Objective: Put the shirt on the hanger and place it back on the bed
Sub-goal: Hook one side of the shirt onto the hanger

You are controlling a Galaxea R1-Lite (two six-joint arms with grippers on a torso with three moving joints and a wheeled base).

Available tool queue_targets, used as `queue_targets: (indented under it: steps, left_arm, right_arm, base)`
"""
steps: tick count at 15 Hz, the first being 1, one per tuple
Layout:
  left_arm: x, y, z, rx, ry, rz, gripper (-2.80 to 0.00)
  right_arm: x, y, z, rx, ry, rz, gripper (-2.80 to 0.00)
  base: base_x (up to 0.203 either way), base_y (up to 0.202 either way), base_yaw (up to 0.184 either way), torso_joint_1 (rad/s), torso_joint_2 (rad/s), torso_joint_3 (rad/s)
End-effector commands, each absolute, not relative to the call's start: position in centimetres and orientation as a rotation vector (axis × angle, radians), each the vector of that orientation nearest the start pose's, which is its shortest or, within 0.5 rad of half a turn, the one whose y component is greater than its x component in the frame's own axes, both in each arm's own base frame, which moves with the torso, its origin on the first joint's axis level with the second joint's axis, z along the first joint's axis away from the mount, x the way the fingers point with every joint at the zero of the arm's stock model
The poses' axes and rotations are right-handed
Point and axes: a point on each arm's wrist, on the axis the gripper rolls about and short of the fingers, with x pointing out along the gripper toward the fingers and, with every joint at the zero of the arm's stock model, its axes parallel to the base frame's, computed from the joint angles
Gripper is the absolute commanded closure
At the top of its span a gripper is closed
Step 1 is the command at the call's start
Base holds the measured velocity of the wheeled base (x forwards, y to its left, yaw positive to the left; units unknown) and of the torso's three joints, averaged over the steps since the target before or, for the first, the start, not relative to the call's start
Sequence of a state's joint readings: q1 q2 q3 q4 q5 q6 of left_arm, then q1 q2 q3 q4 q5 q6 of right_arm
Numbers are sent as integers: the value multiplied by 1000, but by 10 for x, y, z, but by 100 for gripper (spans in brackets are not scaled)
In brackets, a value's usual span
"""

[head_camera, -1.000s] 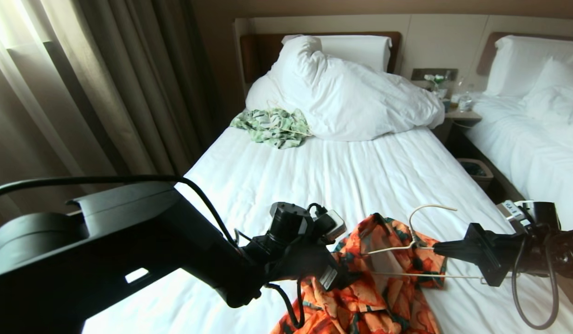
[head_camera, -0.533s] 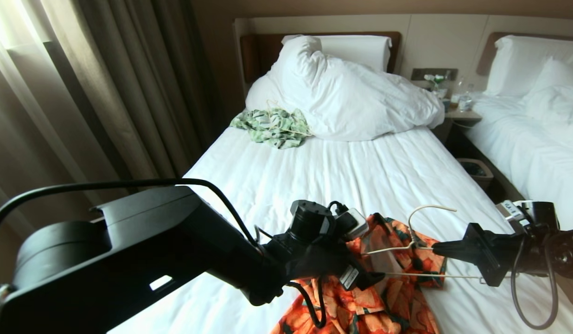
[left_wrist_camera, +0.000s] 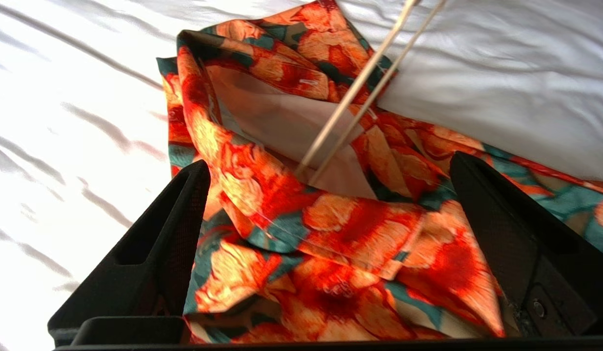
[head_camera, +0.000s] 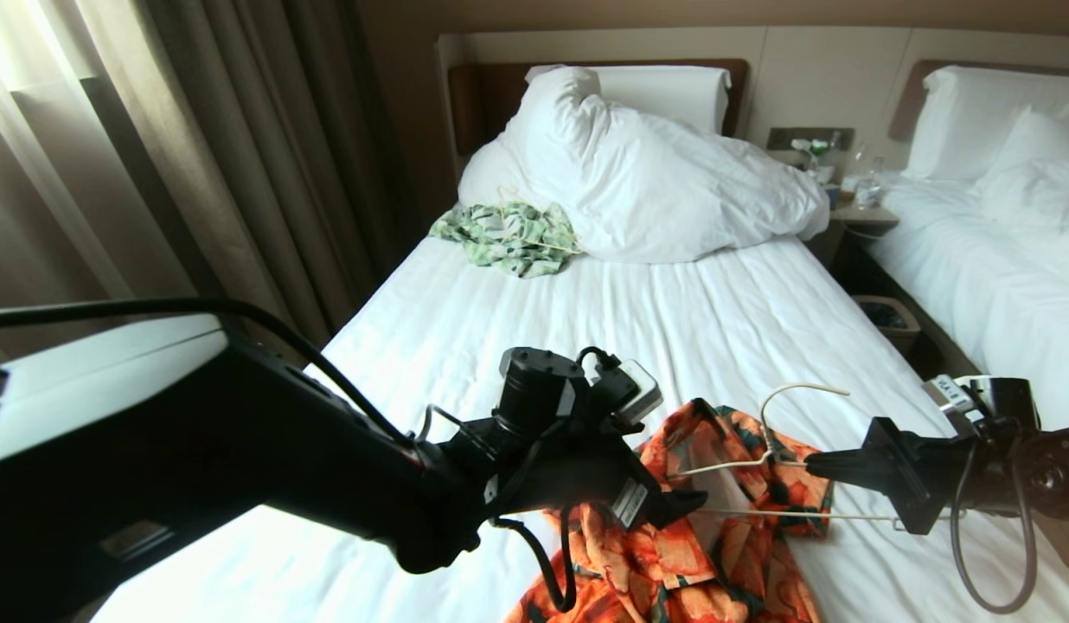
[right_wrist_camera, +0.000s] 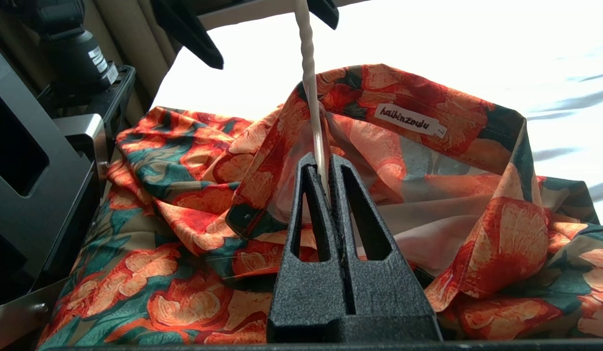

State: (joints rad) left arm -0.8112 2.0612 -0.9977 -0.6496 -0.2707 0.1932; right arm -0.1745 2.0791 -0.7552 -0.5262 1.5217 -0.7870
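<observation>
Left gripper [head_camera: 686, 502] spread to its widest with nothing between the fingers [left_wrist_camera: 150, 253], poised just above the near collar of the shirt [head_camera: 673, 554], black tips straddling the orange-and-green fabric in the left wrist view; compared with half a second back, drawn slightly toward the left of the head view and raised a touch, after having pushed in toward the collar from a second ago. Right gripper [head_camera: 813, 467] clamped tight on the hanger [head_camera: 790, 407], pinching the cream wire just under the twisted neck, unchanged in place across all three head views. Hanger held roughly level over the shirt, hook curving up and away toward the far side, one shoulder end reaching into the open neck of the garment, visible as two thin rods crossing the pale inner lining in the left wrist view. Shirt lying crumpled near the foot of the bed [head_camera: 586, 329], collar standing open with a small white label [right_wrist_camera: 411, 119] facing the right wrist camera, lower part trailing off the bottom edge of the head view. Farther up the sheet, a pale green-and-white shirt [head_camera: 508, 235] bunched beside the heaped white duvet [head_camera: 656, 182], neither shifted. Off to the right, a second white bed [head_camera: 1001, 260] past a small nightstand [head_camera: 863, 212].
</observation>
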Motion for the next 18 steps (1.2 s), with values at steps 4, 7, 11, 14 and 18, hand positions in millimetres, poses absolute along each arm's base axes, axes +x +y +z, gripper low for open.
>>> queue_targets:
  steps: [4,7,11,14,18]
  left_arm:
    - [250,-253,101,290,375,-1091,-280]
    - [281,-245,63,331,349,-1079,-280]
    - [305,-229,39,423,287,-1116,-280]
    - [304,-228,39,435,282,-1119,-280]
    - [306,-243,29,439,276,-1142,-280]
  right_arm:
    - [315,-32,55,-19,25,1369,0]
    - [315,-33,55,-19,25,1367,0]
    - [316,-35,55,-21,23,1361,0]
    - [316,-35,56,-23,22,1359,0]
    - [315,-35,57,-24,21,1361,0]
  base:
    - [0,0,0,0,0,0]
    - [0,0,0,0,0,0]
    - [0,0,0,0,0,0]
    - [0,0,0,0,0,0]
    - [0,0,0,0,0,0]
